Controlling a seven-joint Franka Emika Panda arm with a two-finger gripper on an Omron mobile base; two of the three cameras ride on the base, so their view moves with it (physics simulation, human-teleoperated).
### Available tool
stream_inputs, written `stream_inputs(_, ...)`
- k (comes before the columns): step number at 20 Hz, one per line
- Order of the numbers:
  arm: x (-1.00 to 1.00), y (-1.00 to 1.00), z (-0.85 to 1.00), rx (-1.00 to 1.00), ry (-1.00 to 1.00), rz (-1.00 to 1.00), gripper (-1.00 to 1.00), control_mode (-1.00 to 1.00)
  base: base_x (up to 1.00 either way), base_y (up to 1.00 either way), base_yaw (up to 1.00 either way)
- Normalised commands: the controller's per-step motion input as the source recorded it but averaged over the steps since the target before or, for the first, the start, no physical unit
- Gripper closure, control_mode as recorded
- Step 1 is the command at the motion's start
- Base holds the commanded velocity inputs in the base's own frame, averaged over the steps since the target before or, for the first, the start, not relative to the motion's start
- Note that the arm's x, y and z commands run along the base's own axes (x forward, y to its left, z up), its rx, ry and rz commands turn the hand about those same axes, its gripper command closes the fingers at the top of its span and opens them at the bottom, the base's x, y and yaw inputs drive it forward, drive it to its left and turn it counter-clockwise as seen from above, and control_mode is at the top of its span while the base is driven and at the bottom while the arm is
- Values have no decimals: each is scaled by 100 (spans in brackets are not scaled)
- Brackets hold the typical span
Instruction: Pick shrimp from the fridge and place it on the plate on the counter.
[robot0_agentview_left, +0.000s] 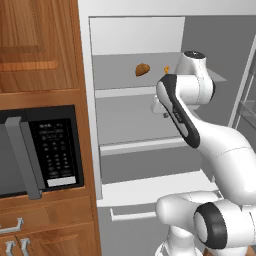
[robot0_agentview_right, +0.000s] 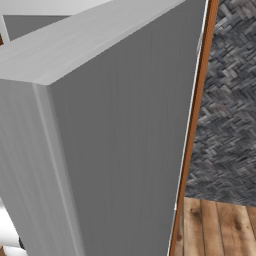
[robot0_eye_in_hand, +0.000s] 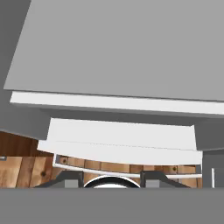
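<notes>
Left base view: the fridge (robot0_agentview_left: 150, 115) is seen standing open, with the arm reached inside over the middle shelf (robot0_agentview_left: 130, 122).
Shrimp: a tiny orange piece (robot0_agentview_left: 166, 69) is seen on the upper shelf, just right of a brown lump (robot0_agentview_left: 142, 69) and close beside the arm's white wrist.
Claw: its tips (robot0_eye_in_hand: 107, 178) are seen at the bottom of the hand view, over shelf edges and the wooden floor; nothing is seen between them. How wide the claw stands cannot be told.
Stage: the reach is judged under way, with the shrimp not yet taken.
Plate: its place is not given by these pictures.
Right base view: a grey door panel (robot0_agentview_right: 115, 140) is seen close up, beside woven wall and floorboards.
Microwave: a black-fronted unit (robot0_agentview_left: 37, 150) is set in the wooden cabinets to the left.
Risk, wrong pick: the brown lump could be knocked or taken by mistake, being so near.
Risk, collision: the shelf lip could be struck by the wrist if it is raised carelessly.
Risk, slip: so small a piece could be pushed away by a closing claw.
</notes>
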Motion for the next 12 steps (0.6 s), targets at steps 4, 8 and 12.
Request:
stream_inputs(4,0,3,-4,0,-4,0,-100,-100,0,0,0)
stream_inputs(8,-27,24,0,0,-14,-1,-100,-100,0,0,0)
stream_inputs(12,-29,7,0,0,-15,-1,-100,-100,0,0,0)
